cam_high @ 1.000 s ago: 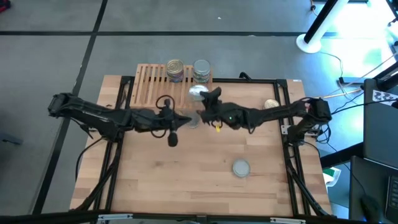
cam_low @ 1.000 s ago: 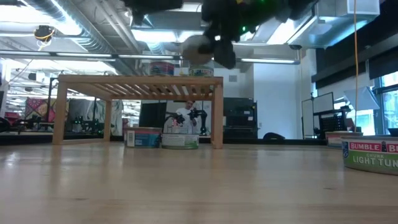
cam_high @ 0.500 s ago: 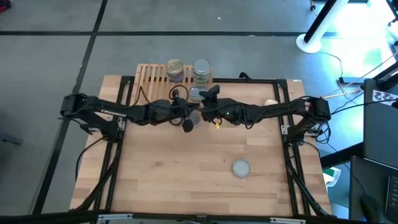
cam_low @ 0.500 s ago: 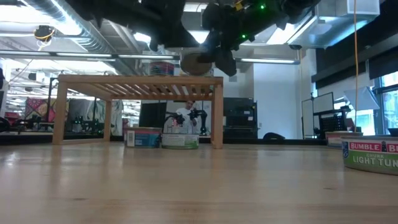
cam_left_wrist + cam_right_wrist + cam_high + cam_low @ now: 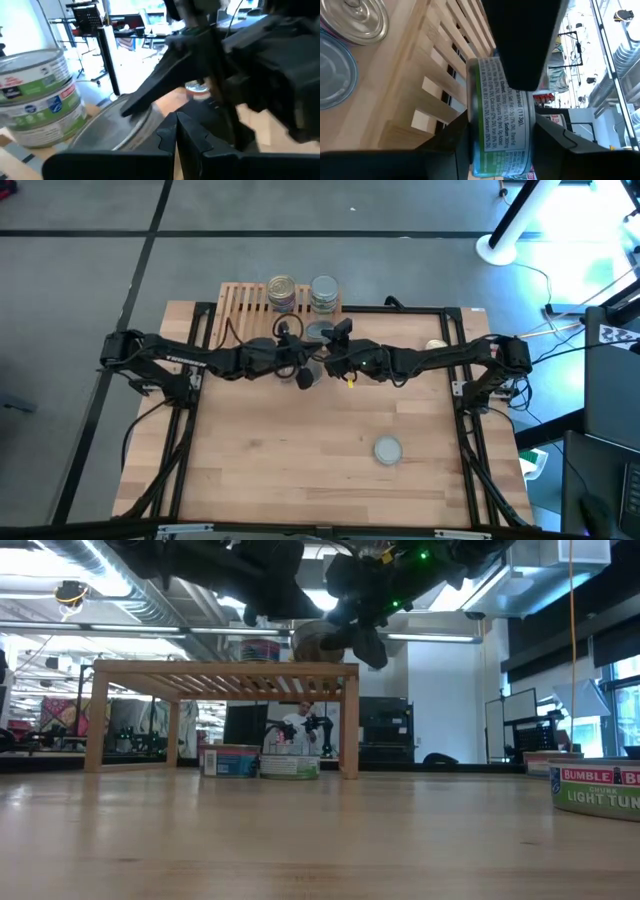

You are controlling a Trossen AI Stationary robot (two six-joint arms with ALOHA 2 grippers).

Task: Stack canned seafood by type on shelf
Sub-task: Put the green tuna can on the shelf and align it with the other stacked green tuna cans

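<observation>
R gripper [image 5: 500, 125] grips a green-label can [image 5: 502, 130] on edge, above the shelf's [image 5: 240, 315] front edge. L gripper [image 5: 176, 137] shut, empty, just beside it. Two can stacks [image 5: 282, 292] on shelf; lone can [image 5: 388, 450] on surface [image 5: 280, 470]

Low view: tin [image 5: 598, 788] cut off at right edge, label incomplete. Two tins [image 5: 258, 761] under shelf [image 5: 222, 673], labels too small to read. High view: arms cover shelf's near edge.
</observation>
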